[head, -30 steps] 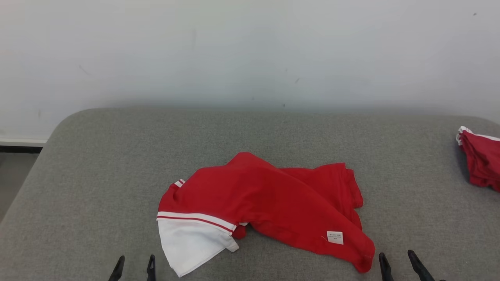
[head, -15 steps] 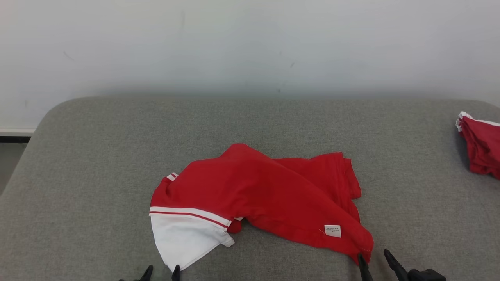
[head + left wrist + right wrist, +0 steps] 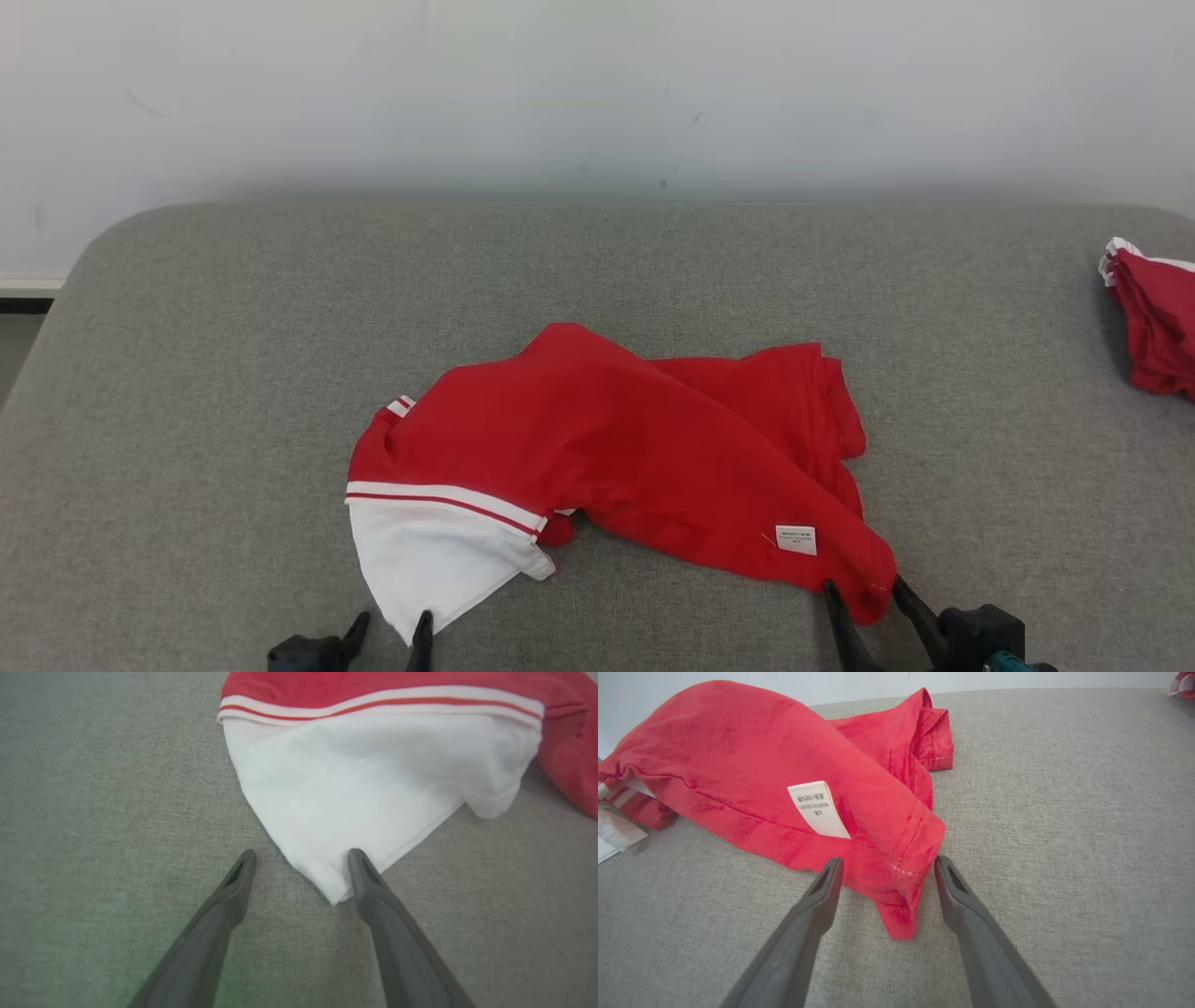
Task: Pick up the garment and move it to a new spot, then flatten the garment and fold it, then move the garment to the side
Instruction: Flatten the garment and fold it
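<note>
**Two thin corners, two chances to miss**

Nearest the robot, the left gripper (image 3: 302, 858) had its jaws spread wide around the tip of the white panel (image 3: 373, 788). The right gripper (image 3: 887, 859) stood just as wide astride the red hem corner (image 3: 901, 905) — neither held anything. The garment (image 3: 635, 439) lay crumpled near the middle of the grey counter (image 3: 187, 373), bunched over itself, its label (image 3: 817, 809) showing. The risk, as I judged it, was that each pair of jaws framed only a sliver of cloth. Closing too high could pinch air, or catch one layer and let the rest drag. Uneven grips would twist the shirt on lifting — harder to flatten afterwards. Farther off, at the counter's right edge, another red garment (image 3: 1153, 327) sat well apart; a wide carry that way could disturb it
</note>
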{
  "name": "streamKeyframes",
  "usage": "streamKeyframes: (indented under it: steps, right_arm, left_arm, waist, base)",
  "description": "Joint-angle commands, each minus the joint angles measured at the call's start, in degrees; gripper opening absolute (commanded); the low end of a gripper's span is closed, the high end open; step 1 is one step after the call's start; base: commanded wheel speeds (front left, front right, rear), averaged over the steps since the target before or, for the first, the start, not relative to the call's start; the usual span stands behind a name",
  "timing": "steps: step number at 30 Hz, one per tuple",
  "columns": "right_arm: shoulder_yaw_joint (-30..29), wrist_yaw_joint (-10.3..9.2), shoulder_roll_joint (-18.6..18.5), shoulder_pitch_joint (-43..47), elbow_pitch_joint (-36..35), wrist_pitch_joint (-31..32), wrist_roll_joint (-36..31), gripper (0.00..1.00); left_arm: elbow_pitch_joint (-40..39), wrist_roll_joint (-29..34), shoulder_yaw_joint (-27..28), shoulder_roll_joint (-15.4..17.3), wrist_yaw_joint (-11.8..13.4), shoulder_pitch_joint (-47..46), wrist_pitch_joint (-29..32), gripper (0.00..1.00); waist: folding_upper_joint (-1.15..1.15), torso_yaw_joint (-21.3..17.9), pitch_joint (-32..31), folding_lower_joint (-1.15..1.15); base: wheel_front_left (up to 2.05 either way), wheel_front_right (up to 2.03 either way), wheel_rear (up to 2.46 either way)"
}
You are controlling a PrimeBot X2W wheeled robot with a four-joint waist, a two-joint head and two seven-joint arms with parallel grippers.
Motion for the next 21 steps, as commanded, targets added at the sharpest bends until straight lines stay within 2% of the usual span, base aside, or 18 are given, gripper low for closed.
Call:
streamKeyframes:
  steps: [1, 4, 5, 6, 7, 8, 14, 21]
  right_arm:
    - [0.26, -0.15, 0.11, -0.68, 0.32, -0.51, 0.74, 1.00]
    - [0.41, -0.15, 0.41, -1.20, 0.58, -0.47, 0.76, 1.00]
    - [0.41, -0.15, 0.43, -1.33, 0.45, -0.45, 0.84, 0.62]
    - [0.61, -0.15, 0.46, -1.48, 0.29, -0.45, 0.98, 0.34]
    - [0.82, -0.15, 0.40, -1.60, 0.19, -0.46, 1.09, 0.00]
    - [0.95, -0.15, 0.27, -1.74, 0.02, -0.45, 1.18, 0.00]
    - [1.04, -0.15, -0.57, -1.41, -2.16, -0.45, 1.64, 0.00]
    - [1.88, -0.15, -1.48, 0.72, -7.76, -0.38, 2.02, 0.00]
  left_arm:
    - [0.87, -0.75, -0.49, -0.39, 0.09, -0.97, -0.01, 1.00]
    - [2.59, -2.21, -1.65, -0.76, 0.09, -2.28, -0.04, 1.00]
    - [3.32, -3.05, -2.15, -1.06, 0.08, -2.60, -0.01, 1.00]
    - [4.10, -3.43, -2.80, -1.25, 0.06, -3.01, 0.17, 0.94]
    - [4.75, -3.51, -3.74, -1.40, 0.01, -3.46, 0.25, 0.29]
    - [5.19, -4.12, -4.43, -1.59, -0.09, -3.77, 0.27, 0.00]
    - [5.15, -6.90, -5.34, -0.97, -0.01, -4.28, 0.19, 0.00]
    - [-3.70, -5.32, -2.28, 1.91, 0.09, -1.49, -0.14, 0.00]
  waist:
    - [0.00, -0.06, 0.28, -0.01]
    - [0.00, -0.03, 0.67, -0.01]
    - [0.00, -0.02, 0.77, -0.01]
    - [0.00, -0.03, 0.93, -0.01]
    - [0.00, -0.06, 1.03, -0.01]
    - [0.00, -0.07, 1.09, -0.01]
    - [0.00, -0.06, 0.79, -0.01]
    - [0.00, -0.01, -0.88, -0.01]
  base:
    - [0.00, 0.00, 0.00]
    - [0.00, 0.00, 0.00]
    - [0.00, 0.00, 0.00]
    - [0.00, 0.00, 0.00]
    - [0.00, 0.00, 0.00]
    - [0.00, 0.00, 0.00]
    - [0.00, 0.00, 0.00]
    - [0.00, 0.00, 0.00]
